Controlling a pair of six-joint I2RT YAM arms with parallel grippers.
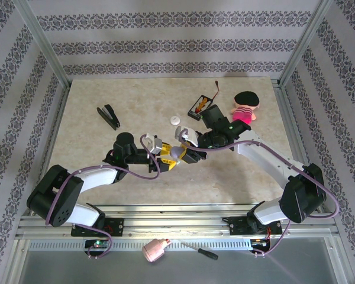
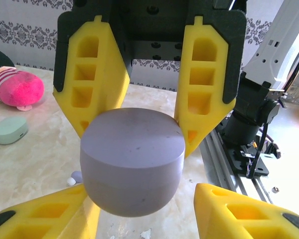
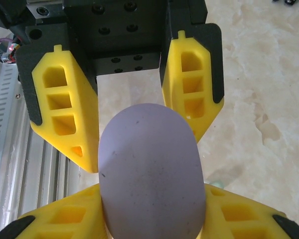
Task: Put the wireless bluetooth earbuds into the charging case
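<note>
The lavender charging case [image 1: 177,152] hangs above the table's middle, between both grippers. My left gripper [image 2: 137,142] comes in from the left, and its yellow fingers [image 2: 97,99] are part open around the case [image 2: 132,164]. My right gripper [image 3: 144,149] comes in from the right and is shut on the same case [image 3: 152,174], whose broad oval face points at that camera. Each wrist view has the other gripper's fingers at the top, flanking the case. A mint-green case piece [image 2: 9,130] lies on the table. Two tiny earbuds [image 2: 75,177], lavender and white, lie below the held case.
A pink plush toy [image 1: 245,106] lies at the back right, beside a black battery holder with wires [image 1: 198,106] and a white round disc [image 1: 176,120]. A black clip [image 1: 108,115] lies at the back left. The metal rail [image 1: 177,222] runs along the near edge.
</note>
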